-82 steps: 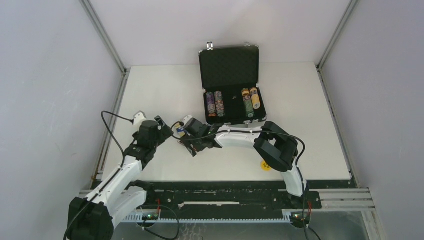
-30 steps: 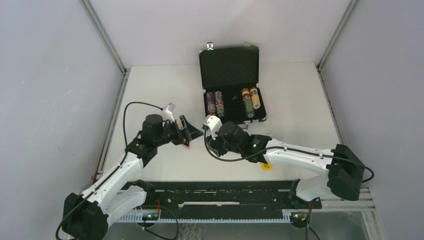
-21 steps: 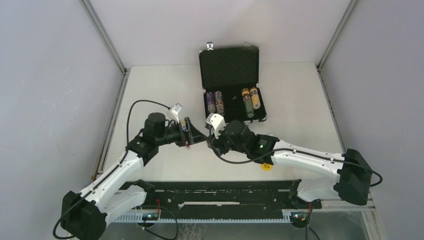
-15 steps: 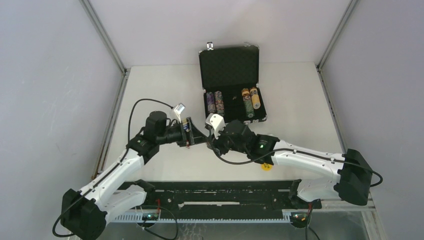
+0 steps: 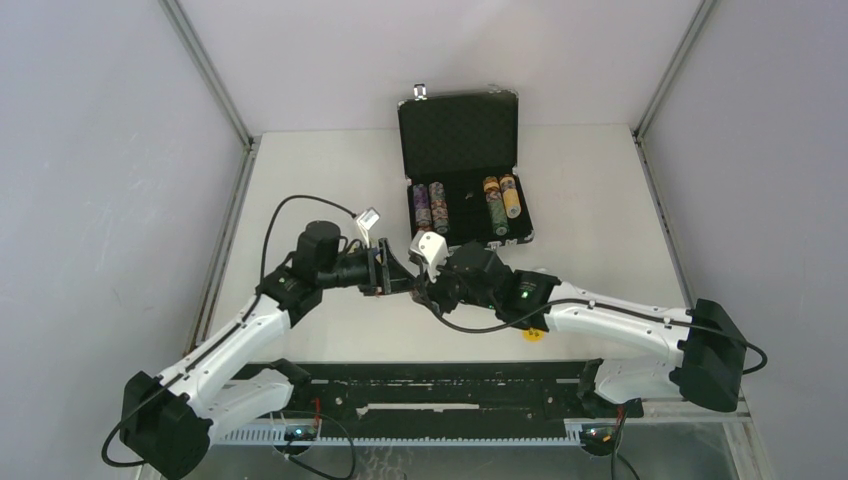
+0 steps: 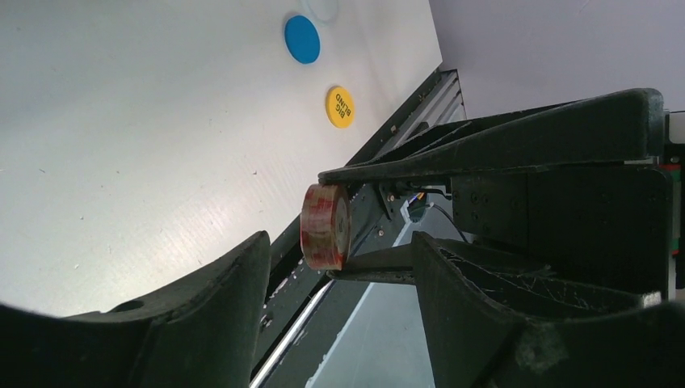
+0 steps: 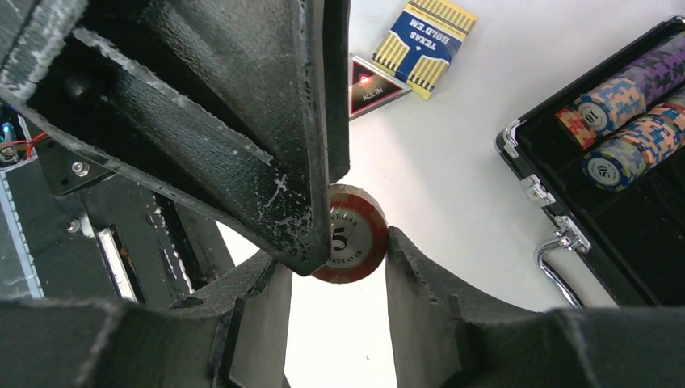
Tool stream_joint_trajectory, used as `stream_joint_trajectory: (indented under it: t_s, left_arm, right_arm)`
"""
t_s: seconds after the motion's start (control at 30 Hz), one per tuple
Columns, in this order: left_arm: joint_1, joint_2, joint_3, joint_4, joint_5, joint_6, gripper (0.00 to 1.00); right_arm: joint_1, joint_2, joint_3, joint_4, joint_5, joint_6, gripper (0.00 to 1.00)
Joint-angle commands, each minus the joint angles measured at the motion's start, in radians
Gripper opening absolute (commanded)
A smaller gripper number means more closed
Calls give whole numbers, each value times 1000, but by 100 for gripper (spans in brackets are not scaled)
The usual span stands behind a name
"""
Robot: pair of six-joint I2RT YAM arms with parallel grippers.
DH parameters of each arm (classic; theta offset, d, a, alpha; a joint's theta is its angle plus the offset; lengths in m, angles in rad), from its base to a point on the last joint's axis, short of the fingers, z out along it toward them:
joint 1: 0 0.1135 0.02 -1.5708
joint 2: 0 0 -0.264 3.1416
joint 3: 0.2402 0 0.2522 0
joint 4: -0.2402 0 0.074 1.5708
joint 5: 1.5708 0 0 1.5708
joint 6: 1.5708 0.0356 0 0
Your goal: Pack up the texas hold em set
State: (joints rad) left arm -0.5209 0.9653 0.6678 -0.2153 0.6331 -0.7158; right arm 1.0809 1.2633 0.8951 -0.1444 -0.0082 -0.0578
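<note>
My right gripper [image 7: 335, 250] is shut on a short stack of red "5" poker chips [image 7: 359, 238], pinching it by the rim above the table. My left gripper [image 6: 339, 242] is open, and the same stack [image 6: 323, 226] sits at its fingertips, in line with the gap. One left finger overlaps the chip's face in the right wrist view. The two grippers meet tip to tip in the top view, left [image 5: 390, 274] and right [image 5: 422, 286]. The open black case [image 5: 465, 125] stands behind them with rows of chips [image 5: 430, 207] in it. It also shows in the right wrist view [image 7: 565, 242].
The yellow-blue card deck [image 7: 428, 47] and the red triangular token [image 7: 371, 85] lie on the table under the grippers. A blue token [image 6: 302, 39] and a yellow token [image 6: 340, 106] lie nearer the front edge. The yellow one shows by the right arm [image 5: 532, 333].
The left gripper has moved right until it meets the right gripper's tips. The right arm swung out to the right earlier and has hardly moved in the last half second.
</note>
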Motion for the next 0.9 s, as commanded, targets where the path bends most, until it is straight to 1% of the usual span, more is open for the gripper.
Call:
stream_joint_trajectory:
  t_s: [0.0,0.17,0.37,0.4,0.47,0.5,0.6,0.63,0.67,0.8,0.87]
  left_arm:
    - [-17,9,64,-14,25,33,69]
    - [-16,12,63,-15,21,32,64]
    - [-18,2,48,-13,10,33,50]
    - [-18,0,46,-12,10,34,47]
    - [-20,-1,43,-2,22,38,38]
    - [-21,-2,43,3,27,38,36]
    - [-25,-7,48,7,20,38,19]
    - [-25,-10,50,5,6,59,14]
    - [-26,-14,52,-2,-15,76,11]
    - [-27,-22,50,-5,-109,125,10]
    - [-27,-19,42,22,-149,139,1]
  right_arm:
    - [13,-46,13,91,-8,9,25]
    - [16,-64,12,84,-8,11,25]
    - [17,-52,12,102,-23,8,25]
    - [18,-49,12,105,-29,7,25]
    - [19,-45,11,109,-37,9,25]
    - [19,-41,11,109,-39,9,25]
    - [19,-36,12,101,-27,6,25]
    - [19,-36,12,95,-23,6,25]
    - [19,-38,12,92,-19,7,25]
    - [13,-40,12,83,-28,0,23]
    - [7,-41,12,76,-30,-5,29]
